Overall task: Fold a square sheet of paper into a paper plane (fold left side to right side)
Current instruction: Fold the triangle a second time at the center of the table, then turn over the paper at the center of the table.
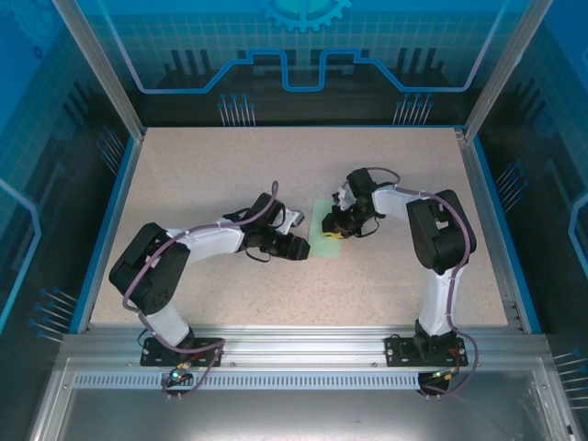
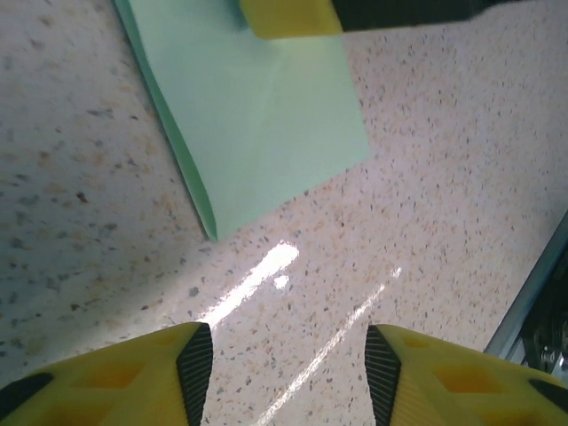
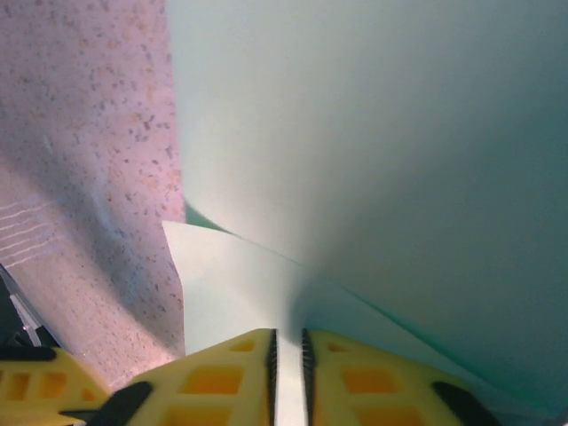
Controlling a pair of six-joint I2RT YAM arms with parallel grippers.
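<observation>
Thin creased mint paper [image 2: 266, 133] on speckled table [image 2: 444, 222]; L tool [image 2: 288, 355] gaping, empty; R tool [image 3: 286, 355]: grip unclear.

A beige, dark-flecked table [image 1: 202, 175] has a blue rim [image 1: 111, 225] on its sides and an aluminium rail [image 1: 303, 344] along the near edge. Two slanted metal posts [image 1: 96, 64] rise from the far corners. The wall [image 1: 184, 55] behind bears blue lines and a gear [image 1: 303, 11]. Light streaks [image 2: 253, 277] glint on the tabletop.
</observation>
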